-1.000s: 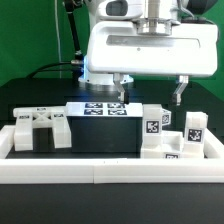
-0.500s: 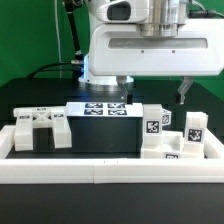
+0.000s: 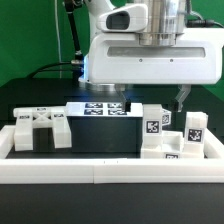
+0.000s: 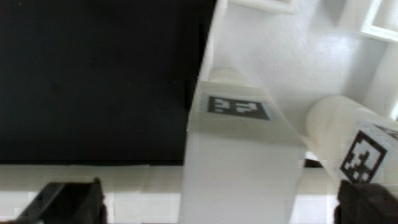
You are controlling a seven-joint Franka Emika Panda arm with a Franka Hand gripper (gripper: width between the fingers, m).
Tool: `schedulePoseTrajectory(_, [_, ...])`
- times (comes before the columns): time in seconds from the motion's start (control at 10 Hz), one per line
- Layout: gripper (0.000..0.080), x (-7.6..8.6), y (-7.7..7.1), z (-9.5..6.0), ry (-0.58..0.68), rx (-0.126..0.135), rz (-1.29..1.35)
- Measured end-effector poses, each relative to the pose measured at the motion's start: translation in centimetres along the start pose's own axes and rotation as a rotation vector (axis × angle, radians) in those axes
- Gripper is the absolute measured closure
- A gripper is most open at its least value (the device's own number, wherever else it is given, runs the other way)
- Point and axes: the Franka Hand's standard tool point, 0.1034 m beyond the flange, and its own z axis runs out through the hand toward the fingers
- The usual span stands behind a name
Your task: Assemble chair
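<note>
The chair is in loose white tagged parts on the black table. A slotted seat block (image 3: 40, 130) lies at the exterior view's left. Chunky tagged pieces (image 3: 153, 128) (image 3: 195, 127) stand at the right, with a smaller one (image 3: 172, 150) behind them. My gripper (image 3: 151, 96) hangs open above the right-hand pieces. In the wrist view a long white tagged part (image 4: 238, 120) runs between the two dark fingertips (image 4: 71, 202), which stand apart from it on either side. My gripper (image 4: 217, 205) holds nothing. A rounded tagged piece (image 4: 361, 148) lies beside the long part.
The marker board (image 3: 103, 108) lies flat behind the middle of the table. A long white border rail (image 3: 110, 172) runs along the front and up both sides. A green backdrop and a dark cable stand behind at the exterior view's left.
The gripper has come a little lower. Its jaws stay open. No part has moved.
</note>
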Motion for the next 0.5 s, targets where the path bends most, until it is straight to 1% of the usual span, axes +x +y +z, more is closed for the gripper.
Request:
schedulePoseTrajectory(0.2, [0.0150, -0.04, 0.07, 0.33, 0.001, -0.003, 0.000])
schedulePoseTrajectory(0.3, [0.0267, -0.01, 0.07, 0.50, 0.006, -0.004, 0.012])
schedulePoseTrajectory(0.4, [0.0405, 0.01, 0.08, 0.47, 0.006, -0.004, 0.034])
schedulePoseTrajectory(0.5, [0.0510, 0.01, 0.08, 0.47, 0.006, -0.004, 0.032])
